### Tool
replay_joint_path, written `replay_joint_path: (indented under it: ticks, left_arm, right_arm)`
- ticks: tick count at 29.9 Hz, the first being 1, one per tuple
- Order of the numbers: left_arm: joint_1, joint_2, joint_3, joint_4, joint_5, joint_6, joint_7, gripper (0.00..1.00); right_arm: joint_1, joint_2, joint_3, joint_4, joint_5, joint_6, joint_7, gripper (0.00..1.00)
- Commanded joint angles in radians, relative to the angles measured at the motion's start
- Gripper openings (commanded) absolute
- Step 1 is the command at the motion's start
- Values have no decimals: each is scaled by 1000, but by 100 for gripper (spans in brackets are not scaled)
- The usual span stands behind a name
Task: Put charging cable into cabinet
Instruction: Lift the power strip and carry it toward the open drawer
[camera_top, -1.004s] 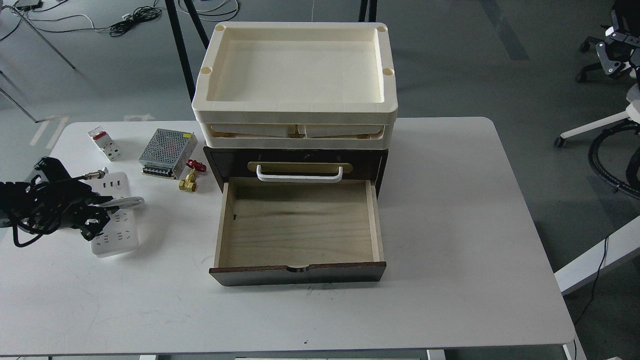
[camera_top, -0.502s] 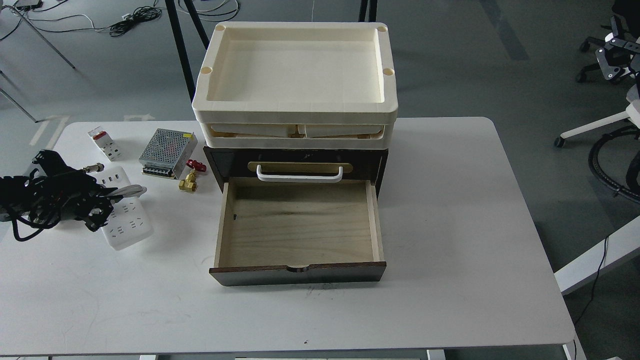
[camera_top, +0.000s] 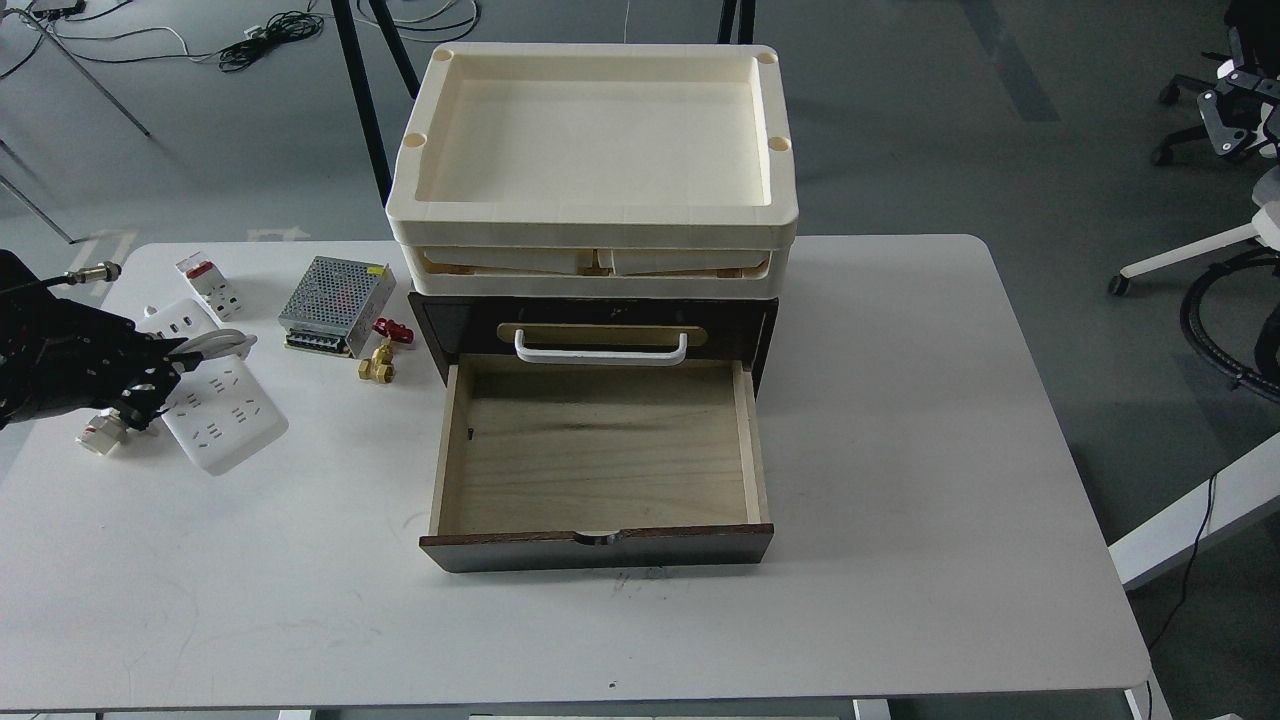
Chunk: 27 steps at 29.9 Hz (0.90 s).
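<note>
The charging cable (camera_top: 225, 420), a flat white power strip with a looped white cord, hangs tilted well above the table at the far left. My left gripper (camera_top: 160, 385) comes in from the left edge and is shut on the strip's left side; its dark fingers hide part of the strip. The cabinet (camera_top: 440, 320), dark brown, stands mid-table with its lower drawer (camera_top: 600, 455) pulled out, showing a bare pale wood floor. A white bar handle (camera_top: 600, 350) sits on the shut drawer above. The strip is well left of the open drawer. My right gripper is out of view.
Cream trays (camera_top: 590, 215) are stacked on the cabinet. A silver perforated power supply box (camera_top: 335, 292), a small white breaker with a red switch (camera_top: 208, 285) and a brass valve with a red handle (camera_top: 380, 362) lie between strip and cabinet. A small white and red part (camera_top: 100, 432) lies under my arm.
My left gripper has moved up with the power strip, which has turned and tilted. The small white and red part has come into view under the arm.
</note>
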Motion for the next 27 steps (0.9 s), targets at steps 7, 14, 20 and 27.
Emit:
replay_joint_path:
  ticks: [7,14,20,27]
  left_arm:
    - [-13,296,-20,-505,-105,-87,0,0]
    - [-10,314,-18,-713,-249,-182,0,0]
    - [-2,238,-18,-734,-410,-236,0,0]
    - [-2,54,-37,-728,-723,-310,0,0]
  right_arm:
    - [0,-1,3,-1,0,-1,0,100]
    - [0,-1,5,-2,0,-12,0,100]
    - [0,-1,9,-14,3,-14,0,99]
    - [-3,-1,9,-24,3,-14,0,100]
